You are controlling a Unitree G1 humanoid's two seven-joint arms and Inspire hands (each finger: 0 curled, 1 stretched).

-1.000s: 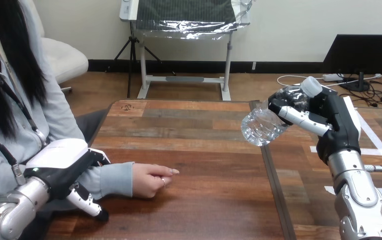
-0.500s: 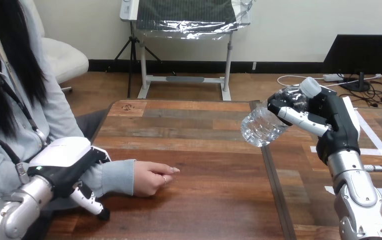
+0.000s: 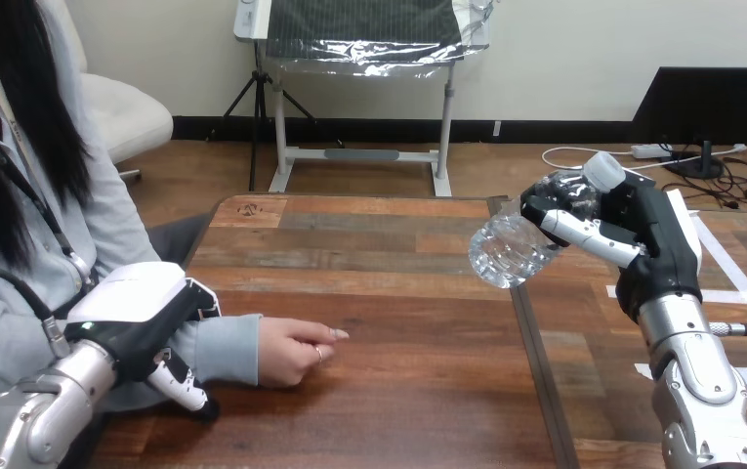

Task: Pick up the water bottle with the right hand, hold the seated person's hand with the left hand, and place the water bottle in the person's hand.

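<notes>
Right hand (image 3: 644, 233) clasps water bottle (image 3: 506, 256) over table's right edge (image 3: 535, 362), well apart from person's hand (image 3: 296, 352).

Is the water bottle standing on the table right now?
No, the water bottle is gripped in the robot's right hand, held up in the air above the table.

Bare table (image 3: 408, 293) lies open right of the person's hand (image 3: 291, 352); the left hand (image 3: 140, 318) crowds its wrist side.
</notes>
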